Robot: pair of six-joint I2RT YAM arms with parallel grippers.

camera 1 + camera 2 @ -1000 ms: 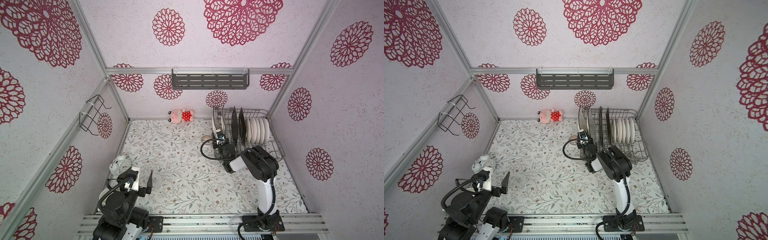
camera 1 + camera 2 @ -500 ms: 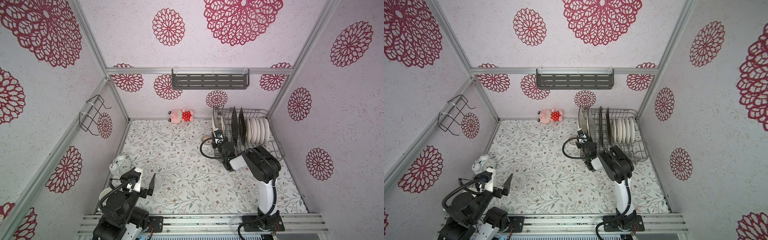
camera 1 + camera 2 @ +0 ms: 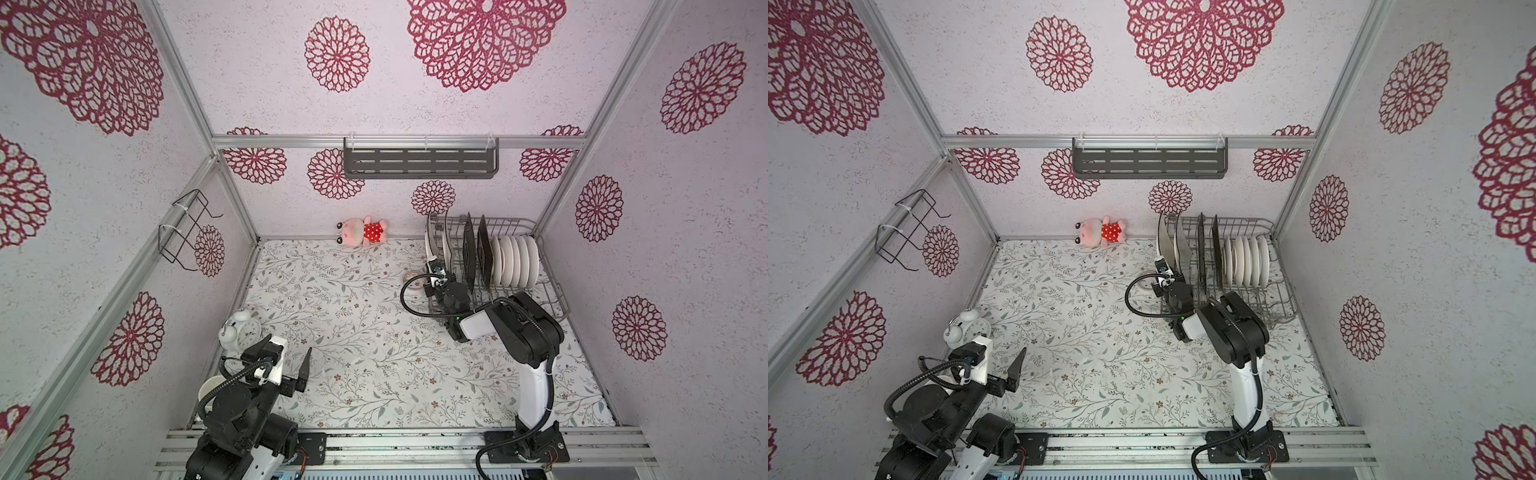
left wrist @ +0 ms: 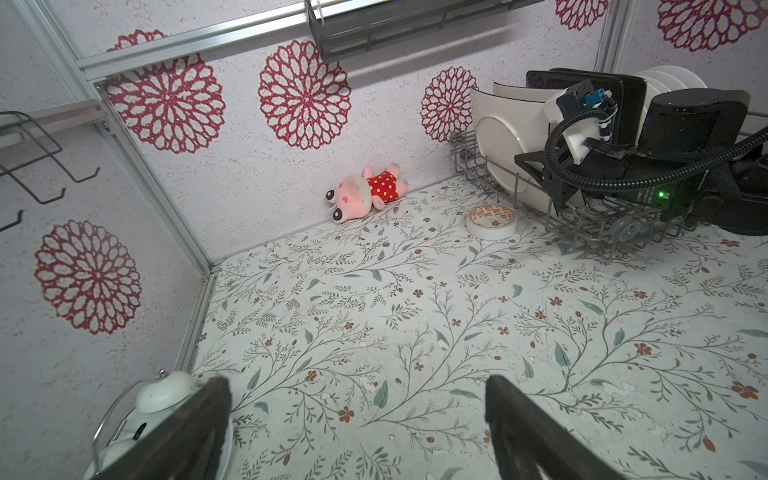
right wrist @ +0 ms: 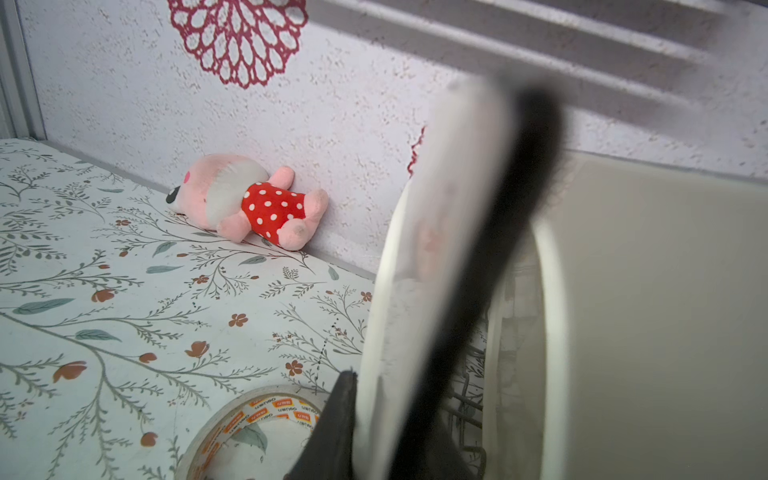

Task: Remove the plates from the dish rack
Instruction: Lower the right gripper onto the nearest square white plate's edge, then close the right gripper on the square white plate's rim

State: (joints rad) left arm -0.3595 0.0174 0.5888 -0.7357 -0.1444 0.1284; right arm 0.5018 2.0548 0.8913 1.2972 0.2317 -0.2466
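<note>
Left arm [image 3: 239,409]: folded low at its base. Left gripper [image 3: 286,353]: level, jaws fully spread, empty. Right arm [image 3: 524,330]: elbow raised, forearm extended forward. Right gripper [image 3: 430,258]: closing, one finger on each side of an upright white plate [image 4: 498,145].

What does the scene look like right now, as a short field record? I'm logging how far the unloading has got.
right gripper: jaws closing on the rim of the outermost white square plate, which stands in the dish rack
left gripper: open, empty, near the alarm clock
also in rack: black square plates, round white plates, upright
plates unloaded: none visible on table
clutter: tape roll, plush toy, mug
</note>
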